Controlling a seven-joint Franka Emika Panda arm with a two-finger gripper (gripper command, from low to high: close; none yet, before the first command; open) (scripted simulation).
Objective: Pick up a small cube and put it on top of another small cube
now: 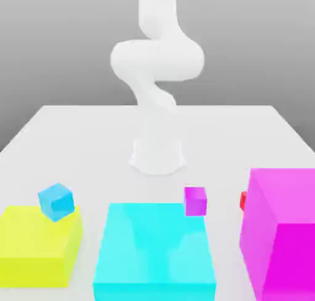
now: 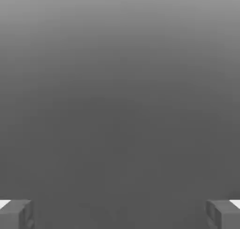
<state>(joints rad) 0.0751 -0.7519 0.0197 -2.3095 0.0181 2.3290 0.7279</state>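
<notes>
My tool (image 2: 120, 214) is wide open, nothing held: in the hand view the two grey fingertips (image 2: 16, 214) sit far apart w/ just plain grey surface between them. In the exterior view my white arm (image 1: 157, 66) rises from its base (image 1: 158, 155) at the middle of the white surface (image 1: 74, 140), far side of the blocks.

Small red cube (image 1: 243, 200) is at the exterior view's right, on the surface, mostly hidden behind the big magenta block (image 1: 286, 232); only a sliver shows at that block's left edge. Can't tell if they touch.

Small purple cube (image 1: 195, 200) sits just left of the red one, at the far right corner of the big cyan block (image 1: 154, 250); can't tell if it's on the block or behind it. Small blue cube (image 1: 56, 200) is tilted, at the far edge of the big yellow block (image 1: 37, 244), exterior view's left. The three big blocks line up along the near side, apart from each other.
</notes>
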